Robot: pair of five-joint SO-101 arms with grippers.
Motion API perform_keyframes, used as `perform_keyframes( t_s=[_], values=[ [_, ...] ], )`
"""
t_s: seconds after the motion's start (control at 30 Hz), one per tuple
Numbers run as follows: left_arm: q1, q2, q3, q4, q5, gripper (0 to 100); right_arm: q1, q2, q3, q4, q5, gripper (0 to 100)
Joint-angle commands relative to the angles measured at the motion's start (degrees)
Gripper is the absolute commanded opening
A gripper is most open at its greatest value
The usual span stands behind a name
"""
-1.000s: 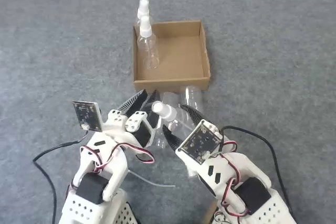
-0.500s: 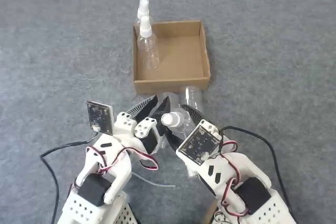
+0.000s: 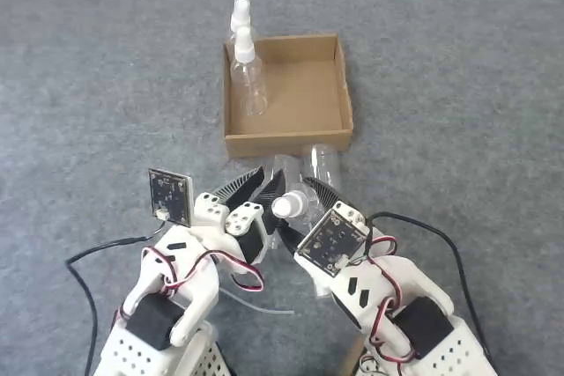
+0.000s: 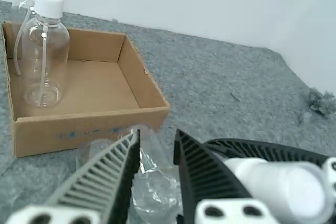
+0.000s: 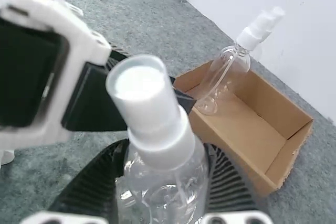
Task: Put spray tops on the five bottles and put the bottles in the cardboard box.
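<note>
**High view.** The right gripper [image 3: 302, 214] is clamped around the held bottle [image 3: 296, 220]. The bottle's long axis is near upright, with its spray top [image 3: 287, 207] facing up. The left gripper [image 3: 256, 188] sits just beside the top, at about 10 o'clock from it, with jaws parted and nothing in them. The cardboard box [image 3: 289, 140] lies at 12 o'clock from the held bottle. Two capped bottles stand inside the box at its 9 o'clock wall. Two bare bottles [image 3: 319, 165] sit between the box front and the grippers.

**Left wrist view.** The left gripper [image 4: 157, 153] shows a narrow gap between its jaws, with nothing pinched. The spray top [image 4: 286, 182] lies outside one jaw, not between them.

**Right wrist view.** The right gripper [image 5: 160, 205] has a jaw on either side of the held bottle [image 5: 157, 182]. The spray top [image 5: 147, 108] sits on the neck; I cannot tell if it is fully seated.

**Judgement.** The top sits off the left jaws' line, so tightening it would need the left gripper re-centred. The right arm already holds the bottle for boxing.
</note>
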Motion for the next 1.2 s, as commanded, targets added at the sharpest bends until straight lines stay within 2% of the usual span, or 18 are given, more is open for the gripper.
perform_keyframes(
  t_s=[0.0, 0.27, 0.47, 0.67, 0.97, 1.17],
  values=[
    [0.3, -0.9, -3.6, 0.1, -0.2, 10, -0.6, 0.5, -0.5, -0.8, 0.8, 2.6],
    [-7.6, -1.0, -6.5, 0.1, 4.6, 10, -0.6, 0.5, -0.5, -0.8, 0.7, 2.6],
    [-11.6, -1.0, -6.5, 0.1, 4.7, 10, -0.6, 0.5, -0.5, -0.8, 0.7, 1.2],
    [-18.5, -1.0, -6.5, -0.2, 5.0, 10, -0.6, 0.5, -0.5, -0.8, 0.7, 0.9],
    [-30.9, -1.0, -6.0, -4.2, 13.2, 10, -0.5, 0.6, -1.7, -1.0, 0.7, 0.9],
    [-33.8, -0.9, -5.9, -4.0, 15.3, 10, 0.0, 0.7, -7.6, 1.2, 0.7, 1.2]
  ],
)
